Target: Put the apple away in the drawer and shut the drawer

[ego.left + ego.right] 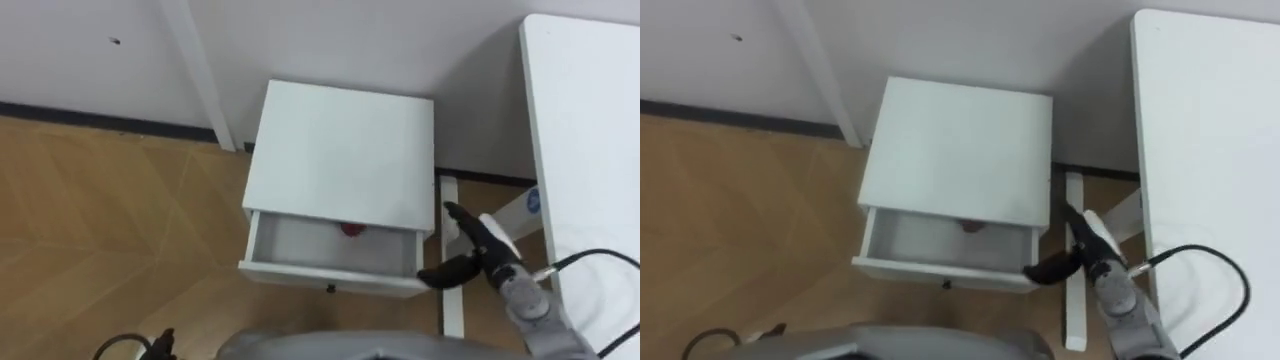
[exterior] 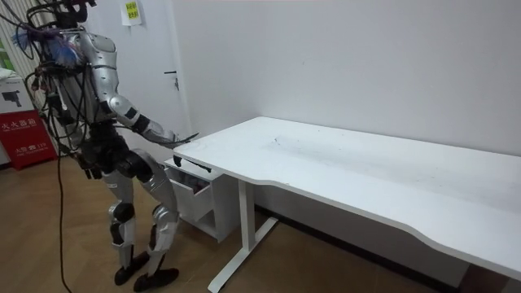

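The apple point(image 1: 352, 229) is lodged in the open drawer point(image 1: 320, 272). The right hand point(image 1: 490, 256), fingers spread, is held at its 3 o'clock corner, likely for pushing.

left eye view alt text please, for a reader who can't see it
A red apple lies inside the open drawer of a white cabinet, seen from above. The robot's right hand, fingers open, is close to the drawer's front right corner, next to a white table.
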Available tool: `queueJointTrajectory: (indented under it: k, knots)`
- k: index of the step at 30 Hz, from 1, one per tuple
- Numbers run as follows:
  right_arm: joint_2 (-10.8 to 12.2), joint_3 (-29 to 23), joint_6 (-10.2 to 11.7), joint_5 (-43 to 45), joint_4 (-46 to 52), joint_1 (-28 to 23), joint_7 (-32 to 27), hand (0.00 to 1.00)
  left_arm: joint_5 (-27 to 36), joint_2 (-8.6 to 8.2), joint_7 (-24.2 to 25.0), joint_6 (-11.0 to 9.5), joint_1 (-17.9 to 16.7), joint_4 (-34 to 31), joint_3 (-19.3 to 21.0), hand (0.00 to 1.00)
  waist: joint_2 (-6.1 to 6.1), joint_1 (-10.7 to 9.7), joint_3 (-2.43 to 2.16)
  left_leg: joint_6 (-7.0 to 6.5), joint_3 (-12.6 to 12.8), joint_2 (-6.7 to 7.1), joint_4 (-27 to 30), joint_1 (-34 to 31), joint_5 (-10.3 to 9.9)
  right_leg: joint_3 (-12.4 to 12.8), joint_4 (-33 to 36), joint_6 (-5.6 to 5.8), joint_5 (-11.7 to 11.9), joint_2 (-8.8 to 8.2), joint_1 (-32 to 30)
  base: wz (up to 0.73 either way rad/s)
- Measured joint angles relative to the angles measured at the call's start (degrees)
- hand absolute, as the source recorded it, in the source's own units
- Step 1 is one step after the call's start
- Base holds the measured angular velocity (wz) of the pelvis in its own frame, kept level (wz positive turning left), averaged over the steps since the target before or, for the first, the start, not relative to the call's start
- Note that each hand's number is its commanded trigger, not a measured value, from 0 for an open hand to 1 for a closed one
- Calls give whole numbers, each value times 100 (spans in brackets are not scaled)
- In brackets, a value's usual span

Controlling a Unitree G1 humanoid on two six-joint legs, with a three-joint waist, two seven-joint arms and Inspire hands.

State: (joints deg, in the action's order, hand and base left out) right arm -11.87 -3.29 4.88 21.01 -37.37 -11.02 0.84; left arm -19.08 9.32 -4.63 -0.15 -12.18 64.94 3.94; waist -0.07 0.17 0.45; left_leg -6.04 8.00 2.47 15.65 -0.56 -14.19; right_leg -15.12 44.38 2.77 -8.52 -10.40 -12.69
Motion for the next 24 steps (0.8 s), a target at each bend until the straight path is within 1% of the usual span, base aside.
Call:
queueJointTrajectory:
  k: [1, 2, 3, 4, 5, 6, 7, 8, 9, 10, 11, 12, 13, 14, 15, 16, 17, 18, 19, 20, 21, 22, 24]
  knots:
    - [-13, -170, 6, 1, -78, -10, -72, 0, -20, 59, 3, -3, 2, 69, 48, 0, 33, -81, -5, -83, -14, 27, 288, -27, -136, 342, 1071, 43, 701, -140, -618, 0]
    - [-25, -366, 7, -24, -94, -6, -118, 0, -11, 110, 12, -43, 30, 172, 37, 0, 227, -115, -7, -164, -11, -91, 625, -118, -311, 721, 2005, 115, 1635, -25, -1303, -22]
    - [-37, -406, 18, -51, -95, 46, -146, 0, -1, 147, 23, -40, 46, 207, 34, 0, 238, -112, 24, -198, -10, -126, 752, -199, -353, 869, 2754, 71, 1546, 51, -1689, -36]
    - [-71, -476, 89, -193, -89, 112, -170, 0, 63, 231, 48, -13, 92, 210, 12, 0, 335, -165, 65, -208, -61, -252, 991, -371, -409, 1014, 4468, -44, 1104, 197, -2422, -19]
    - [-122, -454, 166, -380, -89, 61, -197, 0, 132, 296, 59, 18, 152, 192, -29, 0, 482, -212, 72, -209, -208, -391, 1118, -521, -410, 999, 5703, -133, 735, 352, -3034, 4]
    - [-139, -439, 195, -503, -139, 48, -206, 0, 168, 313, 59, 41, 195, 186, -28, 0, 553, -239, 92, -211, -245, -462, 1151, -567, -411, 995, 6124, -137, 610, 398, -3278, 26]
    - [-168, -368, 231, -681, -423, 62, -239, 0, 194, 327, 55, 119, 241, 149, -29, 0, 601, -285, 116, -212, -301, -574, 1170, -602, -413, 1057, 6618, -114, 453, 460, -3571, 29]
    - [-183, -272, 185, -797, -671, 45, -274, 0, 182, 331, 57, 219, 236, 143, -20, 0, 581, -302, 123, -207, -363, -585, 1177, -585, -410, 1165, 6736, -59, 333, 431, -3657, 26]
    - [-193, -224, 156, -843, -766, 28, -275, 0, 164, 331, 57, 238, 212, 141, -16, 0, 562, -299, 123, -210, -368, -567, 1193, -572, -420, 1252, 6700, -34, 294, 407, -3634, 19]
    - [-195, -192, 74, -917, -900, 14, -278, 0, 146, 317, 61, 256, 87, 90, -18, 0, 526, -297, 101, -220, -366, -512, 1227, -574, -451, 1388, 6326, -26, 278, 312, -3428, 10]
    - [-198, -183, -4, -1020, -980, 11, -309, 0, 147, 285, 76, 258, -82, 9, -17, 0, 465, -293, 90, -238, -359, -434, 1235, -573, -470, 1439, 5432, -12, 279, 178, -2964, 7]
    - [-199, -148, -9, -1121, -1046, 12, -336, 0, 152, 282, 93, 259, -131, -33, -20, 0, 433, -289, 76, -241, -360, -399, 1225, -571, -471, 1423, 4818, 32, 276, 121, -2646, 0]
    - [-196, -34, -14, -1214, -1204, 6, -361, 0, 148, 301, 115, 252, -317, -116, -9, 0, 361, -263, 60, -245, -351, -310, 1172, -507, -469, 1342, 3364, 101, 265, 64, -1857, 0]
    - [-163, 43, -19, -1205, -1383, -63, -343, 0, 144, 331, 125, 258, -405, -121, 27, 0, 230, -192, 30, -251, -342, -208, 1095, -420, -464, 1272, 1750, 169, 224, 51, -991, 0]
    - [-142, 48, -36, -1201, -1424, -107, -332, 0, 152, 340, 124, 265, -408, -119, 48, 0, 175, -127, 33, -251, -345, -167, 1058, -395, -462, 1230, 1064, 196, 198, 58, -613, 0]
    - [-134, 81, -44, -1206, -1556, -153, -324, 0, 156, 326, 119, 267, -382, -132, 63, 0, 96, 0, 27, -242, -340, -115, 931, -366, -417, 1051, -292, 263, 113, 112, 68, -7]
    - [-79, 87, -48, -1206, -1728, -154, -335, 0, 201, 315, 99, 263, -352, -208, 67, 0, -13, 98, -24, -212, -303, -73, 695, -338, -305, 928, -1420, 283, 67, 221, 511, -10]
    - [-31, 87, -42, -1206, -1804, -157, -352, 0, 244, 311, 72, 252, -334, -243, 67, 0, -52, 141, -43, -194, -280, -63, 580, -328, -249, 882, -1871, 254, 43, 265, 694, -26]
    - [67, 94, -42, -1204, -1927, -133, -396, 0, 317, 303, 11, 211, -289, -277, 68, 0, -141, 220, -66, -143, -230, -64, 383, -288, -168, 865, -2598, 234, 120, 364, 1007, -22]
    - [134, 152, -6, -1204, -2089, -78, -399, 0, 339, 304, -52, 190, -271, -285, 102, 0, -215, 227, -75, -101, -207, -67, 309, -272, -140, 857, -3123, 230, 175, 418, 1268, -24]
    - [151, 196, 9, -1203, -2176, -55, -393, 0, 337, 303, -91, 183, -242, -286, 117, 0, -226, 218, -67, -92, -189, -67, 302, -265, -140, 850, -3292, 229, 177, 427, 1351, -10]
    - [208, 202, 14, -1202, -2339, -7, -380, 0, 322, 280, -127, 145, -158, -288, 222, 0, -283, 186, -61, -56, -184, -70, 305, -243, -143, 826, -3492, 231, 178, 439, 1471, -10]
    - [221, 185, -1, -1219, -2568, 35, -269, 0, 314, 248, -133, 84, -52, -279, 302, 0, -295, 169, -47, -6, -186, -88, 233, -170, -136, 731, -3578, 235, 174, 455, 1558, -8]
